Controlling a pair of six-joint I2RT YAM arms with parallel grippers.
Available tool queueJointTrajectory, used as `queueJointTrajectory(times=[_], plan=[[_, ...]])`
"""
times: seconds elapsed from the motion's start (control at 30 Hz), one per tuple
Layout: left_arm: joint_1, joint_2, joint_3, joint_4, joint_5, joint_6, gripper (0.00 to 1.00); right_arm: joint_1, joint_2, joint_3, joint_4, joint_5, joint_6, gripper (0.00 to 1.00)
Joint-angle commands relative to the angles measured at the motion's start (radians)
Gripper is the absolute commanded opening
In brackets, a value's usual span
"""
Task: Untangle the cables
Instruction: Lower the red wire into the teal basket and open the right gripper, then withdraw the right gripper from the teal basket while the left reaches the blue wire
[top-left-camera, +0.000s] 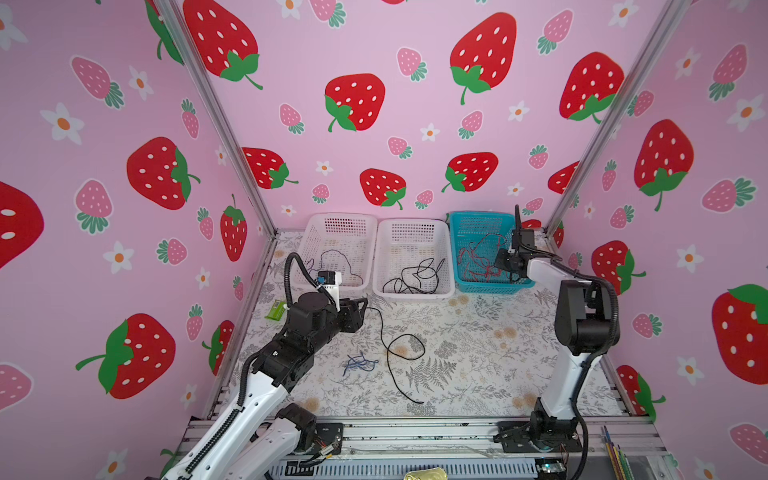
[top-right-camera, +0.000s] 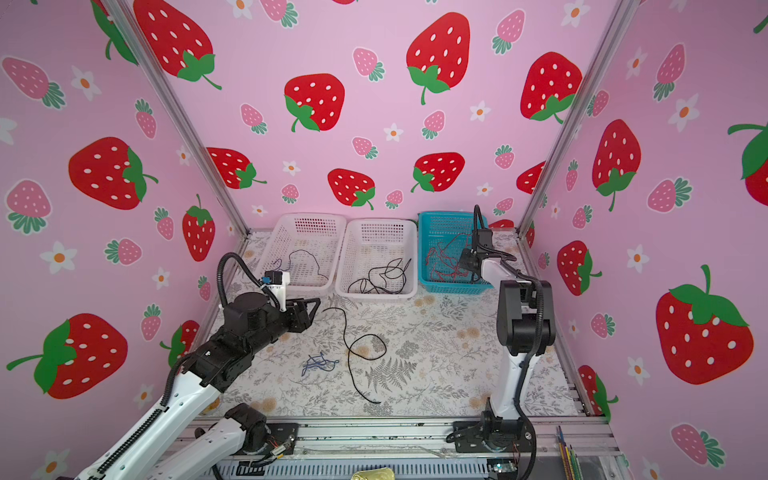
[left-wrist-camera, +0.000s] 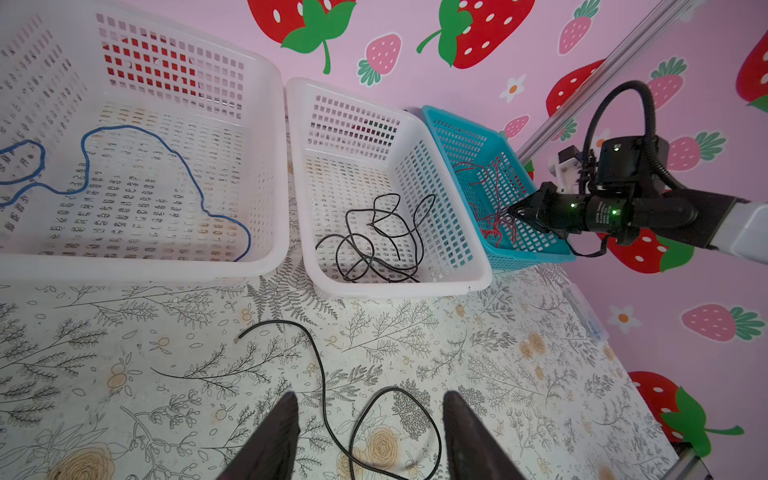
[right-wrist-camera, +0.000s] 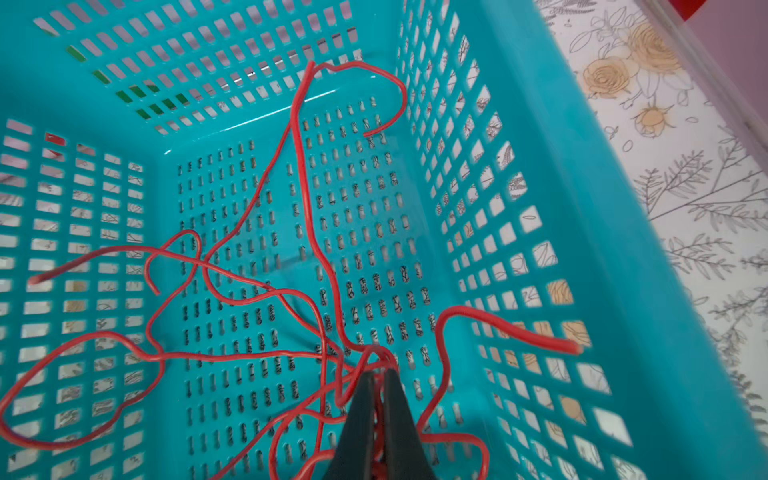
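Inside the teal perforated plastic basket (top-left-camera: 478, 215) at centre-right of a top view, the right gripper (right-wrist-camera: 376, 372) clenched thin red cables (right-wrist-camera: 305, 199), while the left gripper (left-wrist-camera: 370, 399) stood released above a thin black cable (left-wrist-camera: 320, 365).

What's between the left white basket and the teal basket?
Another white basket holding loose black cables. It shows in both top views and in the left wrist view.

Left fingers (left-wrist-camera: 274, 440) apart, right fingers (right-wrist-camera: 359, 415) pinched together.
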Motion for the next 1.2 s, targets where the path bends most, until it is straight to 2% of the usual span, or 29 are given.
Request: queueJointTrajectory(times=[0.0, 0.07, 0.3, 0.37, 0.47, 0.7, 0.87, 1.0, 1.13, 1.17], plan=[[0.009, 0.001, -0.001, 0.019, 0.011, -0.001, 0.58, 0.018, -0.039, 0.03, 0.002, 0.014, -0.024, 0.12], [0.011, 0.005, -0.002, 0.021, 0.016, -0.002, 0.58, 0.022, -0.059, 0.042, -0.011, 0.019, -0.024, 0.23], [0.016, 0.006, -0.002, 0.022, 0.022, -0.004, 0.58, 0.052, -0.161, 0.048, -0.021, 0.049, -0.042, 0.5], [0.018, 0.009, -0.001, 0.023, 0.02, -0.007, 0.58, 0.067, -0.199, 0.043, -0.027, 0.053, -0.046, 0.55], [0.017, 0.015, 0.0, 0.017, 0.017, -0.012, 0.58, 0.109, -0.282, 0.006, -0.018, 0.042, -0.051, 0.59], [0.017, 0.002, 0.001, -0.067, -0.046, -0.089, 0.59, 0.239, -0.532, -0.262, 0.098, -0.095, -0.025, 0.66], [0.017, -0.014, -0.056, -0.184, -0.055, -0.248, 0.59, 0.362, -0.664, -0.42, 0.11, -0.096, -0.048, 0.73], [0.017, -0.017, -0.095, -0.291, -0.053, -0.342, 0.59, 0.413, -0.769, -0.545, 0.13, -0.081, -0.051, 0.78], [0.017, -0.035, -0.148, -0.339, -0.033, -0.416, 0.58, 0.448, -0.862, -0.652, 0.168, -0.06, -0.038, 0.87], [0.017, -0.04, -0.167, -0.343, -0.022, -0.432, 0.58, 0.46, -0.88, -0.681, 0.185, -0.051, -0.041, 0.93]])
